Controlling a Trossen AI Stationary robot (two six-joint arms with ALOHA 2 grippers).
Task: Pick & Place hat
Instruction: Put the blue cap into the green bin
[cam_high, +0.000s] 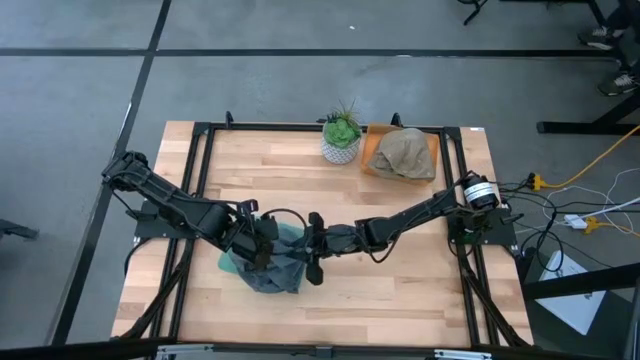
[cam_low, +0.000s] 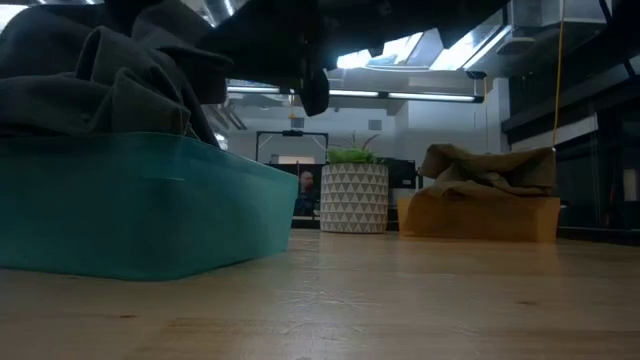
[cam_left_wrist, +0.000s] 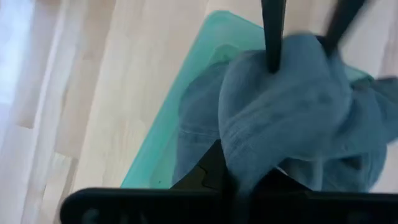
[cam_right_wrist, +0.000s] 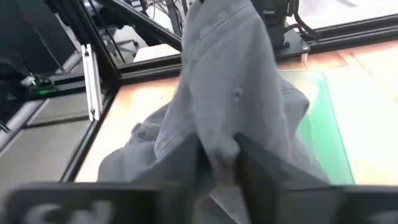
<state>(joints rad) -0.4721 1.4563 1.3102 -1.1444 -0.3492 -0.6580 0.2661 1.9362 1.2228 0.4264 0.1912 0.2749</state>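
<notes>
**Both grippers on the hat above the bin**

The dark hat (cam_high: 272, 262) sits bunched in the teal bin (cam_low: 150, 205) left of the table's (cam_high: 400, 270) middle. The left gripper (cam_high: 257, 240) is pressed together, pinching its cloth. The right gripper (cam_high: 315, 247) is closing on a raised fold, probably to share the lift. Farther back stand a potted plant (cam_high: 342, 137) and a tan hat (cam_high: 403, 152) on an orange tray (cam_high: 433, 150).

Even, soft overhead light; faint shadows on the table (cam_high: 400, 270). Low view dim, ceiling lights (cam_low: 400, 50) glaring. Both wrist views blurred, the cloth (cam_right_wrist: 230, 81) ahead of the jaws soft.
</notes>
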